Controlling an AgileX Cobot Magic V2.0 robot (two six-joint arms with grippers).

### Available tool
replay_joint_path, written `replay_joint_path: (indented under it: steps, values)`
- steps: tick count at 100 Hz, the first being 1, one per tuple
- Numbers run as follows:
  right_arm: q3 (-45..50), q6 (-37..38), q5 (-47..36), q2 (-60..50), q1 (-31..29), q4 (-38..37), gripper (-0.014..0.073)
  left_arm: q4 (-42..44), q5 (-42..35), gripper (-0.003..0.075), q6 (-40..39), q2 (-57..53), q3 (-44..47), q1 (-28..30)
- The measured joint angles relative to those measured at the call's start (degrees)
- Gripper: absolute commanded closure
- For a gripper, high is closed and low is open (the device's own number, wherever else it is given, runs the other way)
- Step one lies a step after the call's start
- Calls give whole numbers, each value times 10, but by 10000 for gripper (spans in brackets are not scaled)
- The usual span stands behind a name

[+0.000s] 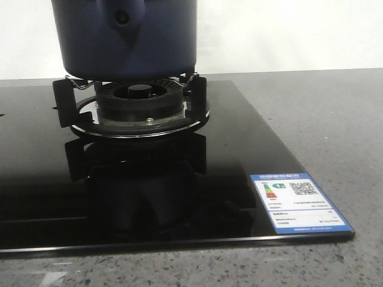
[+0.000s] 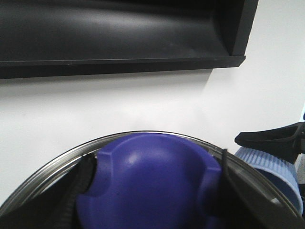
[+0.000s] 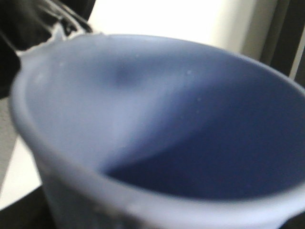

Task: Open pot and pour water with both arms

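Note:
The dark navy pot stands on the gas burner, its front handle mount facing me. Neither gripper shows in the front view. In the left wrist view my left gripper is shut on the blue knob of the steel-rimmed lid, with dark fingers on both sides of it. The light blue ribbed cup is to one side, and a black finger of my right gripper lies across it. The cup's open mouth fills the right wrist view and hides the jaws.
The burner sits on a black glass hob with a blue and white label at its front right corner. Grey speckled counter surrounds the hob. A black hood or shelf hangs on the white wall behind the lid.

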Motion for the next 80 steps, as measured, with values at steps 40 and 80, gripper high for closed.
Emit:
replay_joint_path:
  steps: [40, 80]
  values:
    - [-1, 0, -11, 0, 0, -79, 265, 0, 1, 363, 0, 0, 0, 0]
    - [-1, 0, -19, 0, 0, -86, 265, 0, 1, 363, 0, 0, 0, 0]
